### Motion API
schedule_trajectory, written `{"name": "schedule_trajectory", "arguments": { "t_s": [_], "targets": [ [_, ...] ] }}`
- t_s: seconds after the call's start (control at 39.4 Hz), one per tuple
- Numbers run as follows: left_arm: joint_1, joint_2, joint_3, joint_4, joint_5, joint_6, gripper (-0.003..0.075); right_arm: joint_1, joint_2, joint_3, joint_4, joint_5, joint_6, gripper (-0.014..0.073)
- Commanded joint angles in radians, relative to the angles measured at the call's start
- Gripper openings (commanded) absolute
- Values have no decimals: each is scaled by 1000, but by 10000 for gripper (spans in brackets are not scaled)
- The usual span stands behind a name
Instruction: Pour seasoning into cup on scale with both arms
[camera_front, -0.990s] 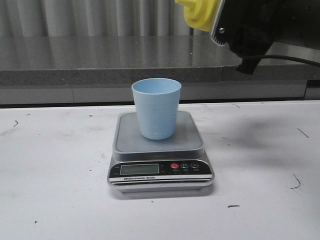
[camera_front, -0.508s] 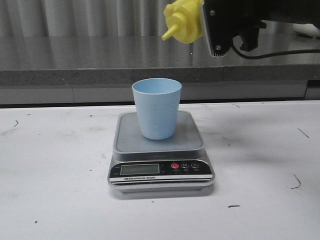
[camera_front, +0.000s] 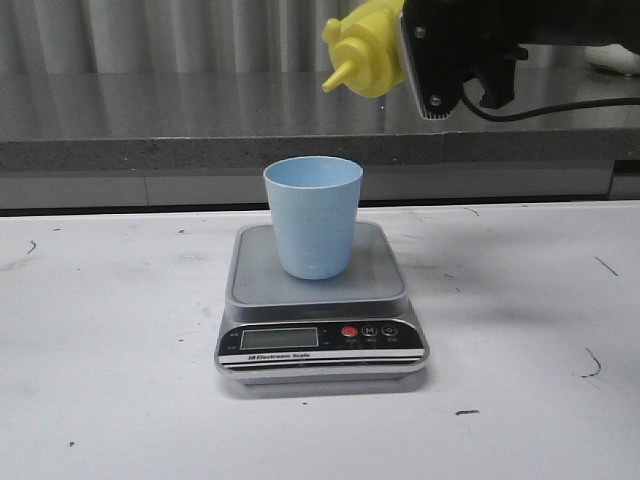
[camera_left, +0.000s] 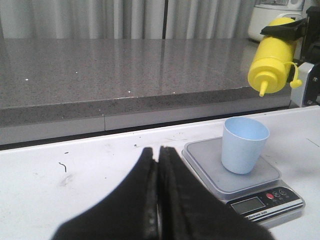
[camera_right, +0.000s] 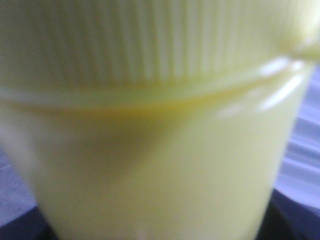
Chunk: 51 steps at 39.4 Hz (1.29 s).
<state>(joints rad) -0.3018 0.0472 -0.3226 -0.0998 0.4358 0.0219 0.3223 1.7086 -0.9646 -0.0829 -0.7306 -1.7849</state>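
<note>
- Scale (camera_front: 320, 305): sits flat on the white desk (camera_front: 110, 380), near the centre of the front view. Black panel, display and red button (camera_front: 349, 331) face the camera.
- Cup (camera_front: 313, 215): stands upright on the scale platform, open end up. Seen from the front it is near the platform centre, slightly toward 12 o'clock. Its inside shows only pale blue wall.
- Bottle (camera_front: 368, 50): held in the air at about 1 o'clock from the cup, well above the rim and apart from it. It is tipped over, cap end lowest. In the front view the nozzle (camera_front: 333, 81) points toward 8 o'clock; in the left wrist view it points almost straight down, above and beyond the cup.
- Right end effector (camera_front: 440, 50): clamped on the bottle body, with one finger plate visible against the yellow side. In the right wrist view the ribbed cap and yellow body fill the frame, out of focus.
- Left end effector (camera_left: 158, 195): fingers pressed together with nothing between them. It is well above the desk, beside the scale and apart from it.
- Behind the desk: a grey counter (camera_front: 200, 120) at 12 o'clock, backed by a ribbed grey wall.
</note>
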Motion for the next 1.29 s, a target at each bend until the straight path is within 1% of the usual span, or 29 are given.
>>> {"name": "schedule_trajectory", "arguments": {
  "t_s": [0.0, 0.05, 0.13, 0.18, 0.2, 0.23, 0.3, 0.41, 0.48, 0.53, 0.63, 0.69, 0.84, 1.02, 1.09, 1.17, 1.27],
  "targets": [
    [3, 12, -25, -13, -86, -12, -20, 1, -54, -41, 83, -111, 58, 182],
    [3, 12, -25, -13, -86, -12, -20, 1, -54, -41, 144, -96, 127, 182],
    [3, 12, -25, -13, -86, -12, -20, 1, -54, -41, 267, -61, 274, 182],
    [3, 12, -25, -13, -86, -12, -20, 1, -54, -41, 352, -27, 380, 182],
    [3, 12, -25, -13, -86, -12, -20, 1, -54, -41, 401, -4, 455, 182],
    [3, 12, -25, -13, -86, -12, -20, 1, -54, -41, 437, 9, 484, 182],
    [3, 12, -25, -13, -86, -12, -20, 1, -54, -41, 565, 58, 651, 182],
    [3, 12, -25, -13, -86, -12, -20, 2, -54, -41, 682, 120, 837, 182],
    [3, 12, -25, -13, -86, -12, -20, 9, -54, -41, 746, 176, 998, 182],
    [3, 12, -25, -13, -86, -12, -20, 15, -54, -41, 756, 207, 1095, 182],
    [3, 12, -25, -13, -86, -12, -20, 26, -54, -41, 753, 225, 1222, 182],
    [3, 12, -25, -13, -86, -12, -20, 29, -54, -41, 753, 222, 1243, 182],
    [3, 12, -25, -13, -86, -12, -20, 30, -54, -41, 752, 227, 1245, 182],
    [3, 12, -25, -13, -86, -12, -20, 30, -59, -29, 752, 288, 1272, 182],
    [3, 12, -25, -13, -86, -12, -20, 34, -74, 11, 752, 261, 1320, 182],
    [3, 12, -25, -13, -86, -12, -20, 41, -101, 87, 744, 200, 1390, 182],
    [3, 12, -25, -13, -86, -12, -20, 56, -116, 203, 680, 87, 1514, 182]
  ]
}}
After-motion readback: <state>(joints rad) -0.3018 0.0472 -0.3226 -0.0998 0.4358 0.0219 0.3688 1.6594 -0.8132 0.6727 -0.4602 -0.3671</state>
